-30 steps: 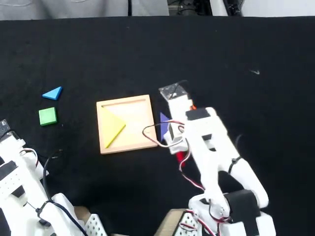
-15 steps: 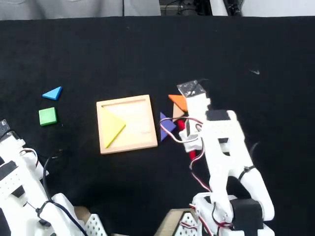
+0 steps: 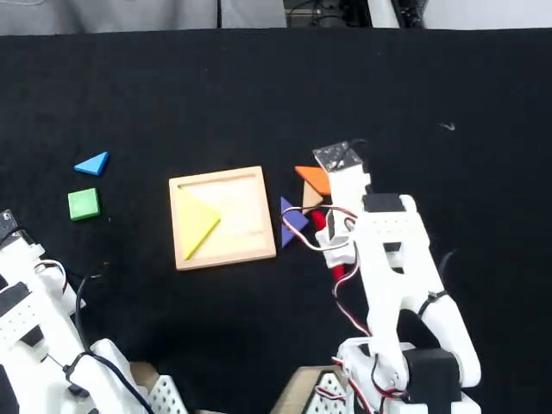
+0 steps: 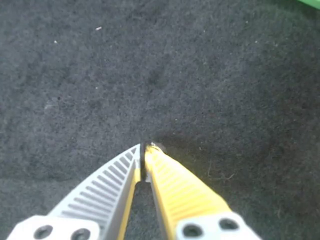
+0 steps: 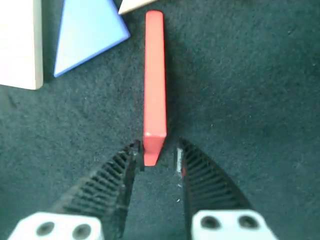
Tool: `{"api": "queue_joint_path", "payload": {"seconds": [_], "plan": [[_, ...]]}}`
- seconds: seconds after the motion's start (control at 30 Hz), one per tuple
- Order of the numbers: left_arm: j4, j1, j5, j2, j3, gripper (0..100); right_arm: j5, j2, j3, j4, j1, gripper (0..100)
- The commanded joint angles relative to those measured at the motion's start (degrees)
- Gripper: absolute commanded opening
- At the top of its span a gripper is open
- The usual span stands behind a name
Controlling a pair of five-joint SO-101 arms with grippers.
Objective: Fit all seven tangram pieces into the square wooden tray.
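The square wooden tray [image 3: 226, 246] lies mid-table with a yellow triangle [image 3: 197, 222] in it. Just right of it are a blue-purple triangle [image 3: 292, 221], an orange triangle [image 3: 313, 178], a pale wooden piece [image 3: 312, 199] and a red piece [image 3: 319, 221]. In the right wrist view the red piece [image 5: 154, 85] stands on its thin edge. My right gripper [image 5: 156, 155] is open, its fingers either side of the piece's near end. The blue-purple triangle [image 5: 85, 30] and the tray's corner [image 5: 20, 45] lie beside it. My left gripper [image 4: 143, 148] is shut, empty, over bare cloth.
A light blue triangle [image 3: 92, 163] and a green square [image 3: 84, 203] lie far left of the tray. The left arm's base [image 3: 34, 336] fills the front left corner. Black cloth covers the table, with open room at the back and right.
The right arm swung right, off the tray's edge, which uncovered the orange and blue-purple triangles. Over the last half second it barely moved. The left arm stayed still.
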Motion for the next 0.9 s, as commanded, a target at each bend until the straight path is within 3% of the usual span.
{"api": "queue_joint_path", "payload": {"seconds": [0.0,0.13,0.4,0.5,0.7,0.8,0.87], "plan": [[-0.70,-0.04,-0.62,-0.97,-0.31,3,0.18,-1.98,-0.04,-1.85,-1.32,11.6],[-0.70,-0.04,-0.62,-0.97,-0.31,3,0.09,1.19,0.84,-3.52,-4.57,11.3],[-0.70,-0.04,-0.62,-0.97,-0.31,3,0.09,5.85,-3.03,-4.13,-4.40,1.1],[-0.70,-0.04,-0.62,-0.97,-0.31,3,0.70,1.19,-9.63,2.37,-3.25,1.1],[-0.70,-0.04,-0.62,-0.97,-0.31,3,23.38,-4.79,-28.35,22.33,-7.91,1.1],[-0.79,-0.04,-0.62,-0.97,-0.31,3,32.79,-2.68,-29.14,21.80,-11.78,1.1],[-0.79,-0.31,-0.62,-0.97,-0.31,3,34.55,0.31,-29.14,18.46,-14.51,1.1]]}}
